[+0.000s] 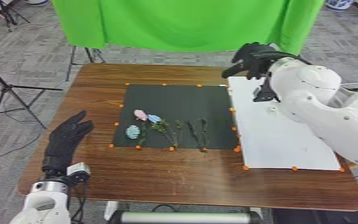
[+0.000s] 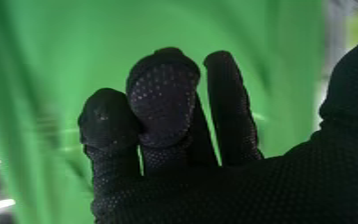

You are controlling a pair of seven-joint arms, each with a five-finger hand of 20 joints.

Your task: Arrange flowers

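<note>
Your left hand (image 1: 67, 135) is empty, fingers pretty straight, by the counter's (image 1: 175, 175) left edge; swing it right too low and you might clip the flowers (image 1: 133, 131), lying nearer that edge; close-packed stems (image 1: 170, 134) could snag and drag neighbours; your right hand (image 1: 255, 57), loosely open, nothing held, is by the far edge toward the right corner; a low return might scuff the white sheet (image 1: 286, 135); I count two bluish heads, one pink, one dark mat (image 1: 184, 100), one sheet; stems, can't tell.
</note>
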